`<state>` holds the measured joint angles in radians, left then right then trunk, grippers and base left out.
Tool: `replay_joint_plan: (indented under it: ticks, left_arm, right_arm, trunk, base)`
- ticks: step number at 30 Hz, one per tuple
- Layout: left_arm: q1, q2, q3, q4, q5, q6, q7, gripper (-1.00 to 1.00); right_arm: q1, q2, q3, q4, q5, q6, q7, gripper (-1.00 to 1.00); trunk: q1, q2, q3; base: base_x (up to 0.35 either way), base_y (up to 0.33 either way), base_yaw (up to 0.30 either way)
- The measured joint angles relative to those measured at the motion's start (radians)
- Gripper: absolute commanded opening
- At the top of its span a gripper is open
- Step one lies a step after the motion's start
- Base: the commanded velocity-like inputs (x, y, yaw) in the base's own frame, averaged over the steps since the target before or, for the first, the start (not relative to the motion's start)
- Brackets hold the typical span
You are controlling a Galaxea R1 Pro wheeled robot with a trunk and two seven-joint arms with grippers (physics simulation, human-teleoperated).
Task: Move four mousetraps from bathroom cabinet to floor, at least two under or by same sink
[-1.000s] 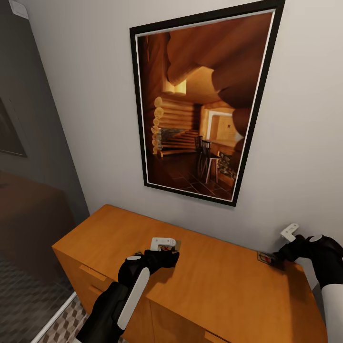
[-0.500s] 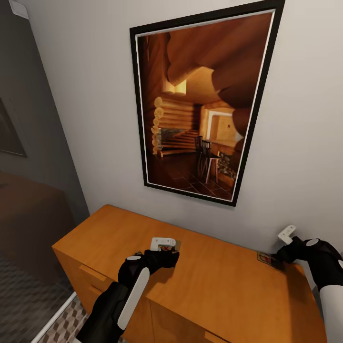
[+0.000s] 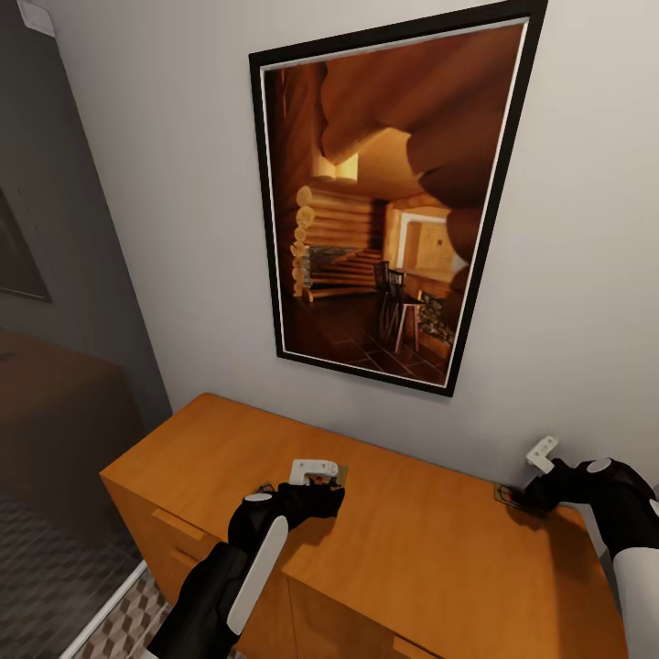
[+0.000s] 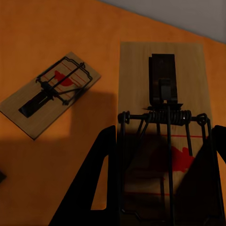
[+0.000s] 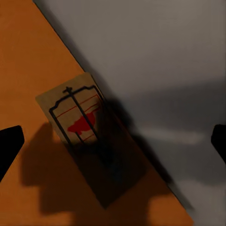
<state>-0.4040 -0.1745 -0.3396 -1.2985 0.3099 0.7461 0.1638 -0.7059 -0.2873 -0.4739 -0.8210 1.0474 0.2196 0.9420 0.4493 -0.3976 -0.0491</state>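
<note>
The orange-brown cabinet (image 3: 412, 549) stands against the wall, and I see three mousetraps on its top. My left gripper (image 3: 325, 490) is low over the top's middle. In the left wrist view its dark fingers (image 4: 89, 188) are shut on the sides of one mousetrap (image 4: 162, 94). A second mousetrap (image 4: 49, 94) lies flat beside it. My right gripper (image 3: 535, 490) hovers open at the cabinet's far right, by the wall. A third mousetrap (image 3: 506, 495) lies just ahead of it, seen between its spread fingertips (image 5: 12, 141) as a board with a red mark (image 5: 75, 115).
A large framed picture (image 3: 384, 201) hangs on the grey wall above the cabinet. At the left a dark glossy panel mirrors the room. A strip of cube-pattern floor tiles (image 3: 114, 622) shows at the lower left, beside the cabinet's front.
My right gripper has shifted slightly left and closer to the mousetrap by the wall. The left arm and its mousetrap have not moved.
</note>
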Motion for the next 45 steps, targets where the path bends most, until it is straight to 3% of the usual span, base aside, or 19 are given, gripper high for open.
replay_joint_plan:
  ticks: [16, 31, 41, 45]
  left_arm:
    - [0.0, 0.0, 0.0, 0.002, 0.0, 0.0, 0.0, -1.0]
    - [0.004, 0.0, -0.012, 0.054, 0.011, 0.008, -0.003, -1.0]
    - [0.005, 0.0, -0.012, 0.042, 0.012, 0.008, -0.001, -1.0]
    - [0.004, 0.0, -0.011, 0.038, 0.016, 0.008, -0.004, -1.0]
  right_arm:
    - [0.0, 0.0, 0.0, 0.0, 0.0, 0.001, -0.008, 1.0]
    - [0.0, 0.085, -0.006, 0.002, -0.007, 0.014, -0.004, 1.0]
    - [0.0, 0.141, -0.006, 0.003, -0.009, 0.013, -0.004, 1.0]
    - [0.0, 0.146, -0.006, 0.003, -0.01, 0.012, -0.002, 1.0]
  trunk:
    - [0.0, 0.0, 0.0]
    - [0.0, 0.0, 0.0]
    - [0.0, 0.0, 0.0]
    - [0.0, 0.0, 0.0]
  base:
    - [0.0, 0.0, 0.0]
    - [0.0, 0.0, 0.0]
    - [-0.009, 0.0, 0.0]
    - [-0.223, 0.0, 0.0]
